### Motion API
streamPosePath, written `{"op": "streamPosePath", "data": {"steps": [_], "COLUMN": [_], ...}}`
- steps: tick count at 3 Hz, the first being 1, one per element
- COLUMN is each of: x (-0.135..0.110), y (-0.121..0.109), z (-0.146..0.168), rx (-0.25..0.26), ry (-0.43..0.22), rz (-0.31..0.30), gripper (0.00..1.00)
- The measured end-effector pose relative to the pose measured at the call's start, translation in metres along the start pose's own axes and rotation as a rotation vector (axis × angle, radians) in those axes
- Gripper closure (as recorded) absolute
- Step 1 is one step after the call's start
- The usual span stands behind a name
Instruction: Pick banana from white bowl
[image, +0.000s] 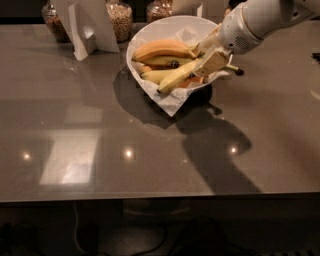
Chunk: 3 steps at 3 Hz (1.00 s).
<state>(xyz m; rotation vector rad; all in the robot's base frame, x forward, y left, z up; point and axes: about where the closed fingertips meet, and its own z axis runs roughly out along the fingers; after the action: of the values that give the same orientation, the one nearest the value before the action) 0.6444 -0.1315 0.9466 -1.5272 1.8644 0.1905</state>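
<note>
The white bowl (150, 31) stands at the back middle of the grey table, lined with crumpled white paper. The banana (177, 79), long, slim and pale yellow-green, lies slanted across the bowl's front right. Its dark stem tip pokes out past the rim on the right. My gripper (210, 54) reaches in from the upper right, with its fingers part open around the banana near the stem end. A plumper orange-yellow banana (160, 50) and shorter bananas (162, 62) with dark stickers lie behind it in the bowl.
Glass jars of grain (120, 17) stand along the table's back edge. A white folded card stand (87, 27) is left of the bowl. The table's front edge (150, 194) runs across the lower frame. My white arm (260, 20) enters from the top right.
</note>
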Motion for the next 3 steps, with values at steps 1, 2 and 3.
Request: {"op": "streamPosePath", "data": {"steps": [1,2,3], "x": [-0.002,-0.004,-0.002], "y": [0.003,0.005,0.006], "z": [0.012,0.022,0.029], "rx": [-0.025,-0.049,-0.069], "ry": [-0.002,0.003,0.016], "rz": [-0.004,-0.009,-0.011], "gripper": [0.47,0.47,0.47]}}
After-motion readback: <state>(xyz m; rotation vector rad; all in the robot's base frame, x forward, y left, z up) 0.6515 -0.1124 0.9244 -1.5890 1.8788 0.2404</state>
